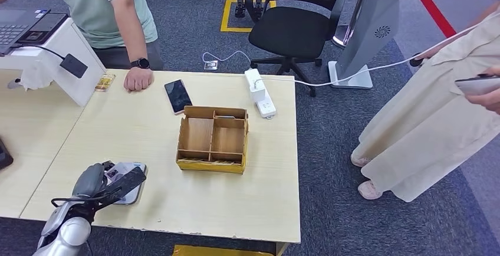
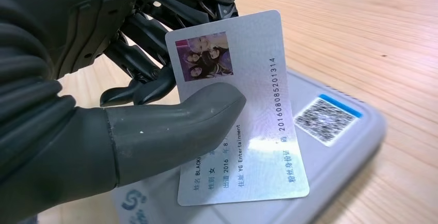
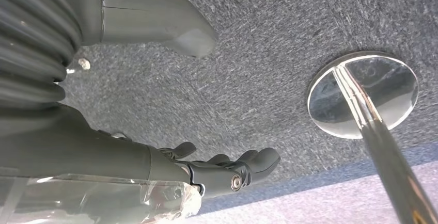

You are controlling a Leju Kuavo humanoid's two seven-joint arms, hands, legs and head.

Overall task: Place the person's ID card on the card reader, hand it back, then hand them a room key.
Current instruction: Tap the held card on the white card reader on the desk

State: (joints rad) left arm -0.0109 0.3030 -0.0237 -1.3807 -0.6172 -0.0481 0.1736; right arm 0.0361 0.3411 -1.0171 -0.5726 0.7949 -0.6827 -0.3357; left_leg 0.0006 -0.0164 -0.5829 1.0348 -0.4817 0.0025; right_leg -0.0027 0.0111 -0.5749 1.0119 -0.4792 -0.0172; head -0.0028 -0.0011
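Observation:
My left hand (image 1: 112,183) is at the near left of the table, pinching the white ID card (image 2: 243,115) between thumb (image 2: 175,126) and fingers (image 2: 139,74). The card, with a photo and printed number, tilts just over the grey card reader (image 2: 341,146), which lies flat on the wood and bears a QR sticker. In the head view the card reader (image 1: 134,194) peeks out under the hand. My right hand (image 3: 155,95) hangs over grey carpet, fingers apart, holding nothing. A wooden compartment box (image 1: 213,139) stands mid-table; I cannot make out its contents.
A person in a green shirt leans a hand (image 1: 138,79) on the table's far edge beside a black phone (image 1: 177,95). Another person in beige (image 1: 436,108) stands at the right. A white power strip (image 1: 259,92) lies at the far edge. A chrome stand base (image 3: 363,94) is near my right hand.

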